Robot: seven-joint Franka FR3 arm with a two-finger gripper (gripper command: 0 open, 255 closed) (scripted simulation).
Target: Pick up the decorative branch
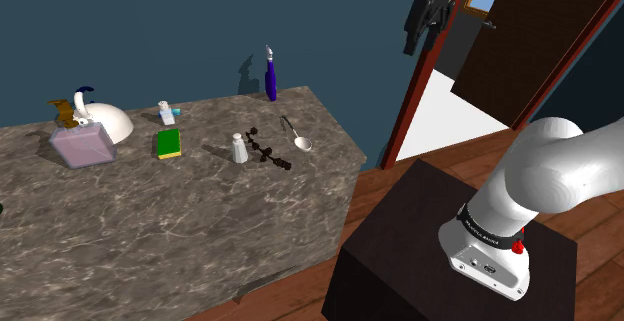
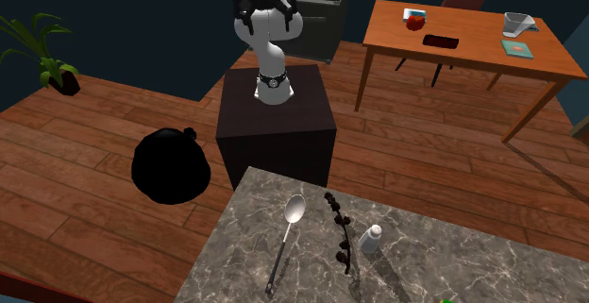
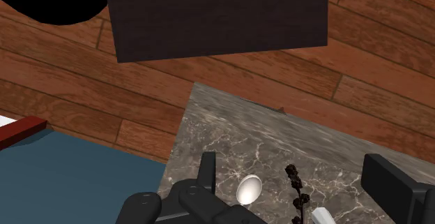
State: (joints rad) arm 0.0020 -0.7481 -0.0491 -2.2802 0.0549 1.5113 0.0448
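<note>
Hand [image 3: 288, 161] has its fingers apart with nothing in them. It hangs high up and well apart from the counter [image 1: 150, 229], so I've got the whole approach ahead of me. The decorative branch [image 1: 268, 151] lies flat on the counter near the end facing the stand [image 2: 276, 122], a thin dark twig with small buds, between the white shaker [image 1: 239, 149] and the spoon [image 1: 297, 135]. Biggest risk I see is the shaker: it stands just beside the twig, and if I come down with the fingers spread across the stem, the one on that side could tip it or push it into the branch. The spoon on the other side has a bit more room, but a sloppy yaw could clip its bowl. Second risk is that the twig is thin and flat, so stopping too high means closing on air, and going too low jams the fingertips into the stone. Third, a grip near one end may let the branch swing or slip out on the lift, so I'd aim mid-stem. Also, dark twig on veined marble – its outline is easy to misjudge in the wrist view
</note>
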